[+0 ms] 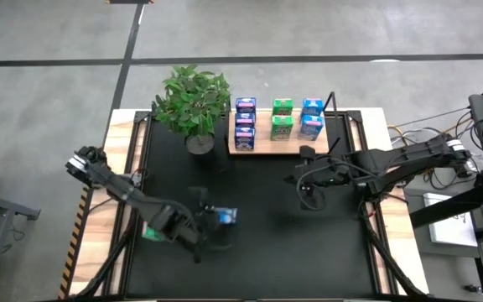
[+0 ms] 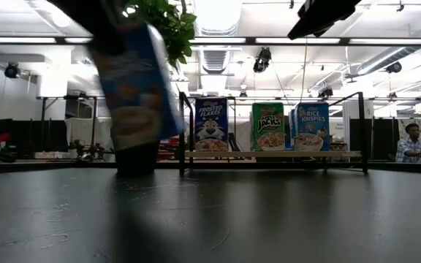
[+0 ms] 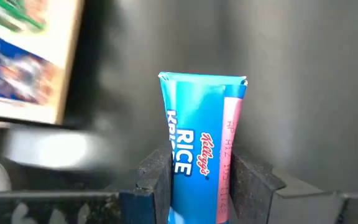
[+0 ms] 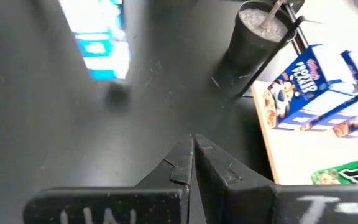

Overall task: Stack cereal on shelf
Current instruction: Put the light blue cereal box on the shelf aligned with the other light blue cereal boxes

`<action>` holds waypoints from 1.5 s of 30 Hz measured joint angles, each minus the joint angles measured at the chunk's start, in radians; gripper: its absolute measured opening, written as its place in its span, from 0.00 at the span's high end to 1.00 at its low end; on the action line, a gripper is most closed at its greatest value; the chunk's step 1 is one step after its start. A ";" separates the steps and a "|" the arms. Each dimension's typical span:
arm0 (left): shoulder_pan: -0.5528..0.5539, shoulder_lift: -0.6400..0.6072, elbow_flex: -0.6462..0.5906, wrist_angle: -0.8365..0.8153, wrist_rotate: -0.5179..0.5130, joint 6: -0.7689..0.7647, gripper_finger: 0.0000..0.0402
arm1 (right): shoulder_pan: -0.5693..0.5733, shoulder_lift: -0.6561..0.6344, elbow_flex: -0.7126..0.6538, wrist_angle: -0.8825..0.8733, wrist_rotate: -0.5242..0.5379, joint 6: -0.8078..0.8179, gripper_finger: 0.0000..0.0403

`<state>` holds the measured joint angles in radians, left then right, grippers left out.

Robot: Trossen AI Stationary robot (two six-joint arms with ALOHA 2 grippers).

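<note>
The cereal stood mostly on the shelf (image 1: pixel 277 149) in the high view: a dark blue column (image 1: pixel 244 123), a green pair (image 1: pixel 282 119) and a light blue pair (image 1: pixel 311 117) in three short rows. One more light blue Rice Krispies box (image 1: pixel 224 217) was well away from the shelf, out over the black mat (image 1: pixel 258 252) in the left pincer (image 1: pixel 208 221). The right pincer (image 1: pixel 307 186) hovered near the shelf's front edge, carrying nothing. A potted plant (image 1: pixel 194 102) sat just beside the shelf's blue end.

In the low view, the held box (image 2: pixel 137 84) hung tilted above the mat, clear of the counter, with the Frosted Flakes (image 2: pixel 211 125), Apple Jacks (image 2: pixel 267 126) and Rice Krispies (image 2: pixel 311 126) fronts upright on the shelf beyond.

The left wrist view showed the pincer's fingers (image 3: pixel 154 177) partly closed against the broad faces of the Rice Krispies box (image 3: pixel 201 143), gripping it low.

In the right wrist view, that pincer (image 4: pixel 192 158) had its fingers pressed fully together, empty, with the plant's pot (image 4: pixel 260 34) and the Frosted Flakes boxes (image 4: pixel 303 81) ahead.

The step in hand looked like carrying the last light blue box to its row. The next move would call for crossing the open mat toward the shelf's light blue end, where the right arm hung near the path; the plant crowded only the far end.
</note>
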<state>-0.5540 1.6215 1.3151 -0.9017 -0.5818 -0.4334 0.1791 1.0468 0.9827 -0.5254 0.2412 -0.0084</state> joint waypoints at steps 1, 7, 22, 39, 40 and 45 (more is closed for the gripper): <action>0.022 0.000 0.000 0.023 -0.021 0.035 0.72 | 0.000 -0.017 -0.007 -0.002 0.000 -0.003 0.98; 0.172 0.002 0.000 0.243 -0.038 0.264 0.72 | 0.000 -0.118 -0.070 0.006 0.002 -0.008 0.98; 0.502 0.063 0.000 0.748 0.004 0.551 0.72 | 0.000 -0.305 -0.243 0.169 -0.013 -0.074 0.98; 0.622 0.281 0.179 0.880 0.102 0.659 0.72 | 0.000 -0.333 -0.252 0.172 -0.017 -0.089 0.98; 0.627 0.296 0.195 0.865 0.103 0.661 0.72 | 0.000 -0.333 -0.252 0.172 -0.022 -0.089 0.98; 0.649 0.342 0.228 0.844 0.102 0.661 0.72 | 0.000 -0.333 -0.252 0.170 -0.043 -0.089 0.98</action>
<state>0.0945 1.9637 1.5429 -0.0580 -0.4793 0.2273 0.1795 0.7143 0.7307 -0.3549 0.1982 -0.0971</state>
